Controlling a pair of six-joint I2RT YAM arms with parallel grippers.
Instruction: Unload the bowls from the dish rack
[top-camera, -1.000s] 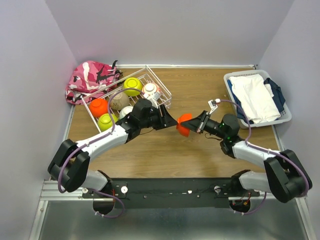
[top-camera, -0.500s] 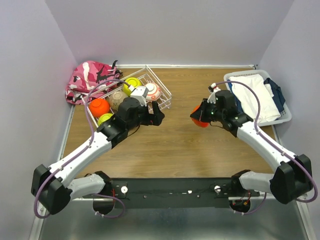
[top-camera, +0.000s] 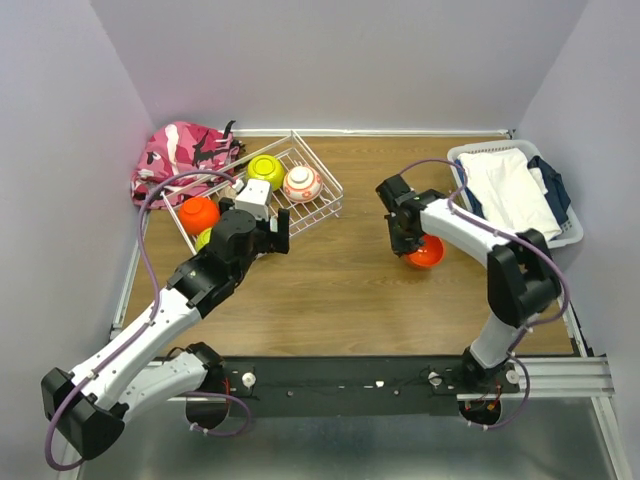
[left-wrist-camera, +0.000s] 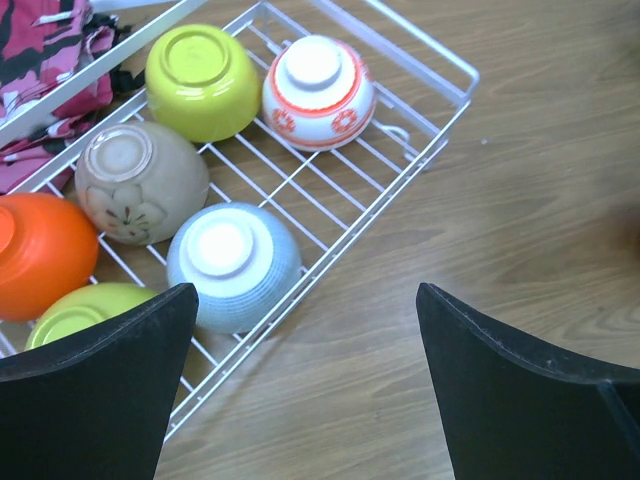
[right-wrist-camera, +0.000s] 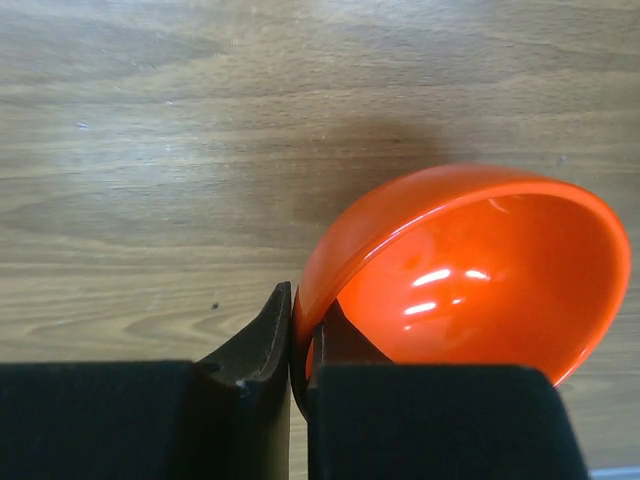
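The step in hand is setting down one unloaded bowl while the other arm lines up for the next.

The right hand (right-wrist-camera: 298, 330) is clamped on the rim of an orange bowl (right-wrist-camera: 470, 270), with one finger inside the rim and one outside. The bowl is tilted, mouth up, and low over the worktop (top-camera: 330, 290), well apart from the dish rack (top-camera: 325, 178) on its right-hand side. The pictures do not settle whether its base touches the wood.

The left hand (left-wrist-camera: 305, 300) hangs above the rack's near-right edge with its fingers spread wide and nothing between them.

Six bowls lie upside down inside the rack:
- a pale teal bowl (left-wrist-camera: 232, 262) just inside that edge, almost under the left hand;
- a tan bowl (left-wrist-camera: 130, 180) beside it, deeper in;
- a second orange bowl (left-wrist-camera: 40, 255) and a lime-green bowl (left-wrist-camera: 85, 310) toward the rack's left end;
- another lime-green bowl (left-wrist-camera: 200, 65) and a white bowl with red pattern (left-wrist-camera: 318, 92) along the far side.

By this count, the task is barely begun.

Next, the right hand probably needs to seat the bowl flat and part its fingers. The left likely has to come down over the teal bowl's upturned foot or curved side. The glazed dome may slip unless the grip is centred.
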